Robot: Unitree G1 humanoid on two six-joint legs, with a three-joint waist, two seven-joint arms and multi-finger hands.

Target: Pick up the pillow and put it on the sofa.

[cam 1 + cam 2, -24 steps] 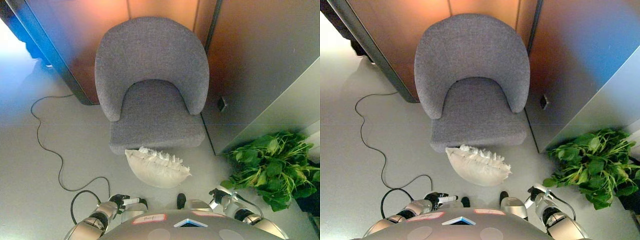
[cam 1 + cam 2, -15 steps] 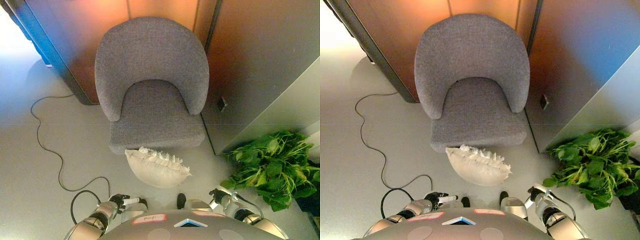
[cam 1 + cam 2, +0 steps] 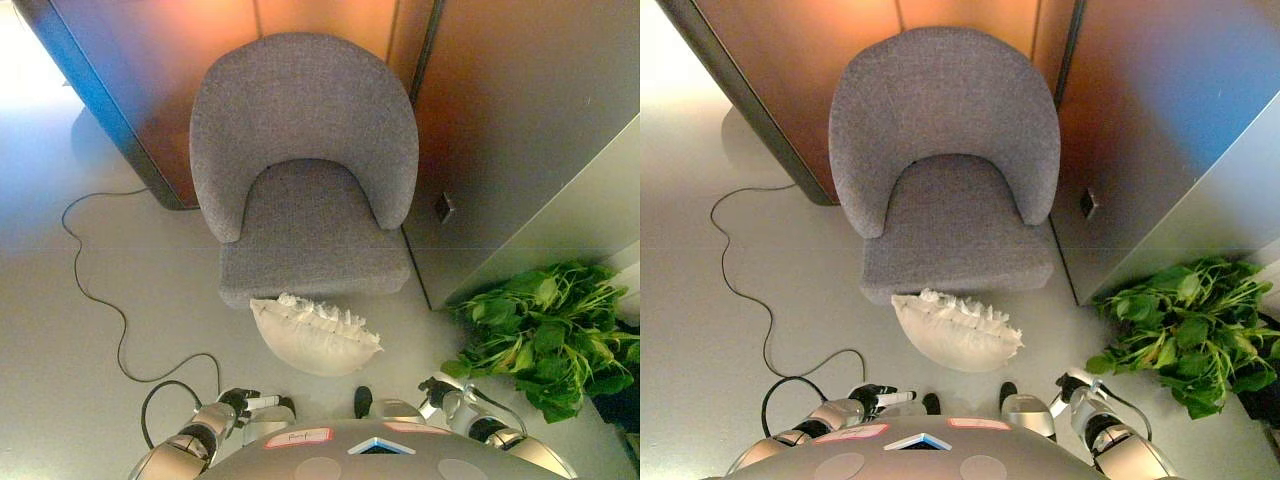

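A cream pillow [image 3: 312, 336] with a frilled edge lies on the floor, leaning against the front of a grey round-backed sofa chair [image 3: 303, 165]. The chair's seat [image 3: 955, 225] holds nothing. My left hand [image 3: 246, 402] shows at the lower left, low and near my body, fingers relaxed and holding nothing, short of the pillow. My right hand [image 3: 440, 391] shows at the lower right, also relaxed and holding nothing, to the right of the pillow and nearer me.
A green leafy plant [image 3: 545, 335] stands on the floor at the right. Brown wall panels [image 3: 500, 110] rise behind and to the right of the chair. A thin black cord [image 3: 85, 285] runs across the floor at the left.
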